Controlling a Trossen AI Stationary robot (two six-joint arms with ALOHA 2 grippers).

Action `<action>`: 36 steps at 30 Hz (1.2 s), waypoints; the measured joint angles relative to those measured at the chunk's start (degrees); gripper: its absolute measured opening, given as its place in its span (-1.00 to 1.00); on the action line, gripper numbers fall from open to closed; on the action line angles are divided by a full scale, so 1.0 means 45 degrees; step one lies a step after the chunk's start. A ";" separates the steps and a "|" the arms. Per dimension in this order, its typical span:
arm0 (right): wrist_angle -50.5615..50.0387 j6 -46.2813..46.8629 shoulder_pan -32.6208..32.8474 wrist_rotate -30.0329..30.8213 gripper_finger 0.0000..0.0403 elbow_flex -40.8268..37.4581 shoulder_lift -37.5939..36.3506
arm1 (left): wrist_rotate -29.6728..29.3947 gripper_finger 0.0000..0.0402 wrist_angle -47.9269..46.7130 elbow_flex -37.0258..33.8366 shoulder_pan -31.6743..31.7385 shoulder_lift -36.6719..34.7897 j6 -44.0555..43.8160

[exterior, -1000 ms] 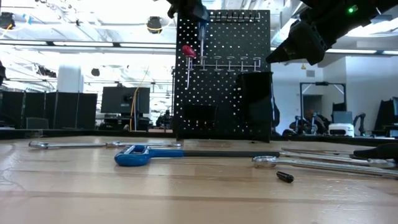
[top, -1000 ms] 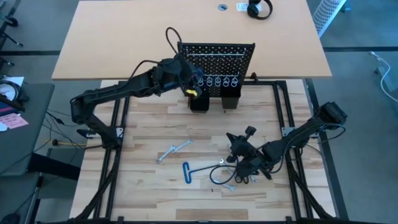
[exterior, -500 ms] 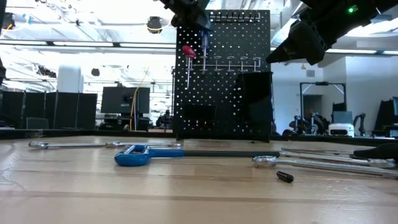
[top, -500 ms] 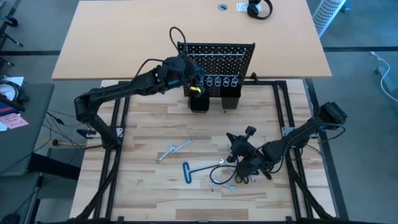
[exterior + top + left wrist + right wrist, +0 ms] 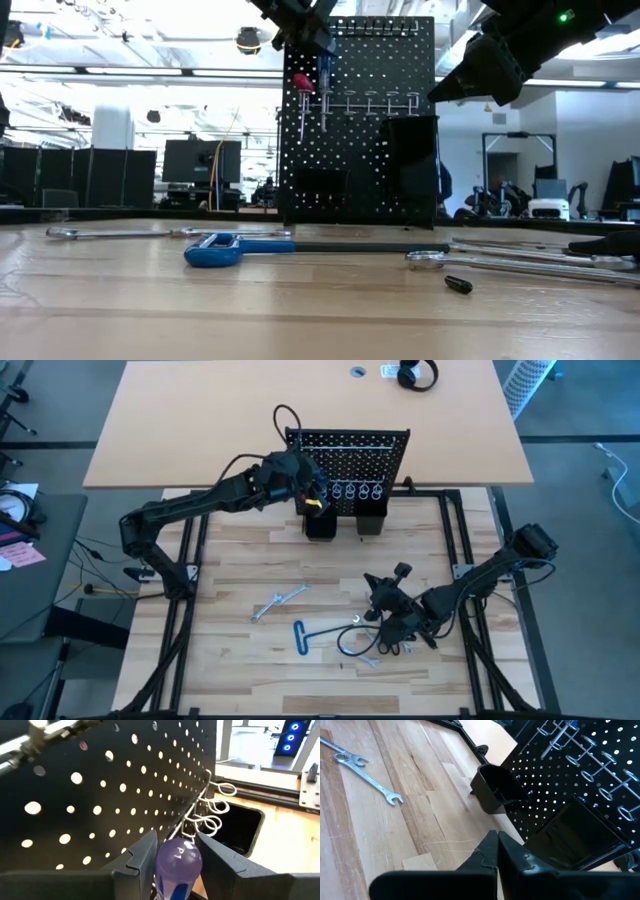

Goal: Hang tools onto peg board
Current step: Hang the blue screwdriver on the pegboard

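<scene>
At the peg board [image 5: 348, 448], the left gripper [image 5: 174, 851] brackets the blue screwdriver [image 5: 324, 78] hanging beside the red tool [image 5: 302, 84], its fingers seemingly just clear of the handle (contact is hard to judge), while the right gripper [image 5: 496, 851], closed and empty, hovers above the wrenches [image 5: 280, 601] on the table [image 5: 230, 570].

Overhead looking down, table-level facing peg board [image 5: 360, 120], wrists close

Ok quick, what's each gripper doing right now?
Left gripper: at the peg board, fingers open, either side of the blue-handled screwdriver, not clamping it.
Right gripper: shut, empty, above the table.
</scene>
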 joint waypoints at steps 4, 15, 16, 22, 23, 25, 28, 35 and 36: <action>0.0000 0.0004 0.0000 0.0000 -0.97 0.0000 0.0000 | -0.0002 -0.36 0.0058 0.0000 0.0000 0.0000 -0.0047; -0.0004 0.0004 0.0000 -0.0005 -0.97 0.0000 0.0000 | -0.0002 -0.26 0.0979 0.0000 -0.0076 -0.0062 0.1036; -0.0005 0.0003 0.0000 -0.0005 -0.97 0.0000 0.0000 | 0.0002 -0.26 0.0938 0.0000 -0.0093 -0.0110 0.1172; -0.0015 0.0004 0.0000 -0.0015 -0.97 0.0000 0.0000 | -0.0054 -0.26 0.0363 0.0000 -0.0252 -0.0544 0.1907; -0.0006 0.0004 0.0000 -0.0015 -0.97 0.0000 0.0000 | -0.0066 -0.26 0.0213 0.0000 -0.0304 -0.0684 0.1909; -0.0012 0.0004 0.0000 -0.0015 -0.97 0.0000 0.0000 | -0.0084 -0.27 -0.0252 0.0000 -0.0415 -0.0985 0.1906; -0.0009 0.0004 -0.0010 -0.0019 -0.97 0.0000 0.0000 | -0.0039 -0.32 -0.1009 0.0000 -0.0520 -0.1290 0.1640; 0.0045 0.0019 -0.0233 -0.0030 -0.97 0.0000 0.0000 | 0.0286 -0.60 -0.1828 0.0000 -0.0112 -0.0561 0.1260; 0.0065 0.0019 -0.0267 -0.0030 -0.97 0.0000 0.0000 | 0.0289 -0.64 -0.1631 0.0000 -0.0077 -0.0365 0.1348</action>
